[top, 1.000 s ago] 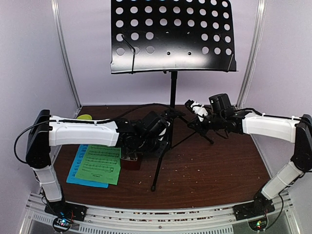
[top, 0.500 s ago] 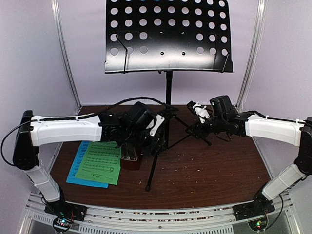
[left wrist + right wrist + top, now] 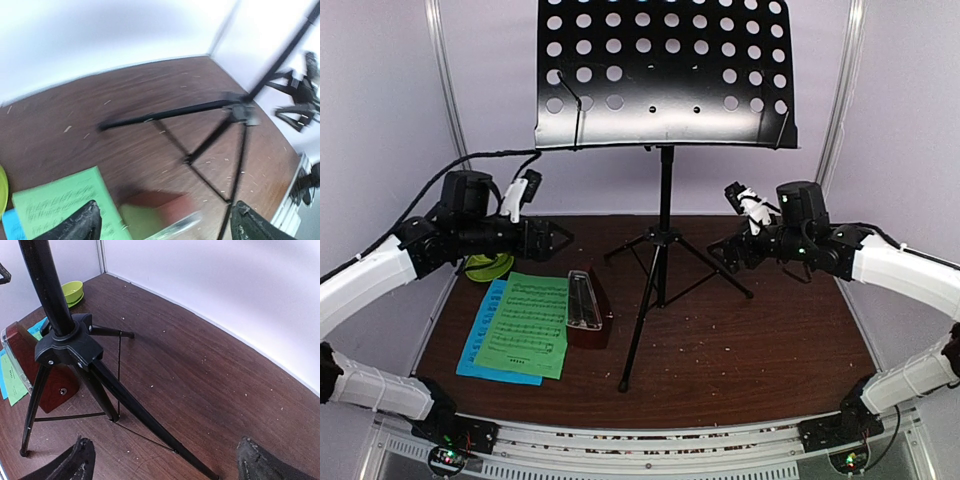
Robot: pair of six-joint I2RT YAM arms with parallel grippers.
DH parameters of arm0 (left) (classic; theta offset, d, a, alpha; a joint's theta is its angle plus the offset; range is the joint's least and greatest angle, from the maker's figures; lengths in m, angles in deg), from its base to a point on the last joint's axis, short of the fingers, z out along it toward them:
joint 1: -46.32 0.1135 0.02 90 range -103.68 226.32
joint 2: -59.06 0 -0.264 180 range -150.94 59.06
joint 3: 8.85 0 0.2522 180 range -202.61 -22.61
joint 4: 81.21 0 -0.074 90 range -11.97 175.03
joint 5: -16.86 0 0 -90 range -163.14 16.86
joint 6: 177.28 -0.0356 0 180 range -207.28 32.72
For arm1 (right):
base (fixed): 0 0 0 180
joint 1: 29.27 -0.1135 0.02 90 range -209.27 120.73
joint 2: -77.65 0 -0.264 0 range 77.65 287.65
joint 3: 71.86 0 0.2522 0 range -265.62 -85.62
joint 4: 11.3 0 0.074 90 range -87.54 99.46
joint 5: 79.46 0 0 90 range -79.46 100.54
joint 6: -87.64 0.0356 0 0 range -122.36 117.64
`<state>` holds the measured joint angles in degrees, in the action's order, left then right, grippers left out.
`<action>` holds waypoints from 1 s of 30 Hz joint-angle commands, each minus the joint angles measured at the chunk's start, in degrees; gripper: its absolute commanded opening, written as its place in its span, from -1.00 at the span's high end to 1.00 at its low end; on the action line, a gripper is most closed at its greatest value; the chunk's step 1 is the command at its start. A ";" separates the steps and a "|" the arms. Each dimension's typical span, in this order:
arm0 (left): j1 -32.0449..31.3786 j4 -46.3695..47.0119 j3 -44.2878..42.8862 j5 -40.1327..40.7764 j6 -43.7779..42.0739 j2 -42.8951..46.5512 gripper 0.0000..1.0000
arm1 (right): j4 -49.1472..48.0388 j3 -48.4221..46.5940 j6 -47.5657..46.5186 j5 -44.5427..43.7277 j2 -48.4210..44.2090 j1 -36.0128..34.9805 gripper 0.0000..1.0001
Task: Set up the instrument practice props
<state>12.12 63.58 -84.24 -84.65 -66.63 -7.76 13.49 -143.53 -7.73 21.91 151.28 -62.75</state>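
End effector L (image 3: 560,238) & end effector R (image 3: 720,258) spread, empty; only top cam shows stand desk (image 3: 670,125).

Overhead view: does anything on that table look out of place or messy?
The metronome stands upright beside the green sheet, and pale specks litter the table.
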 commanded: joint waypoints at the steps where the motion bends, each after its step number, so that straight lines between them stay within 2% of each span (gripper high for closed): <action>1: 12.54 1.38 6.93 -10.30 2.91 3.37 -0.86 | 0.73 -0.05 2.07 -1.97 -2.15 0.48 -1.00; 6: 26.95 0.51 10.99 -16.94 3.52 -0.66 -0.85 | -3.68 3.16 6.72 -2.66 -4.21 2.42 -1.00; 11: 32.87 1.51 9.78 -20.97 -0.19 -10.72 -0.84 | 0.52 1.01 7.19 7.62 -2.52 5.68 -1.00; 17: 35.71 1.09 3.26 -19.08 -4.57 -23.50 -0.76 | 5.98 -1.47 5.65 9.56 -0.89 6.23 -1.00; 24: 36.35 1.65 -3.93 -13.91 -6.12 -32.11 -0.73 | 6.81 -1.31 5.63 7.22 -1.92 6.29 -1.00; 30: 36.36 2.64 -5.28 -13.71 -6.21 -35.33 -0.66 | 8.04 -2.59 5.27 5.57 -1.01 6.56 -1.00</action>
<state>48.16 64.45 -88.65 -99.22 -71.40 -42.10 20.28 -143.70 -2.15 29.45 150.23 -56.69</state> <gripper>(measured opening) 0.839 1.000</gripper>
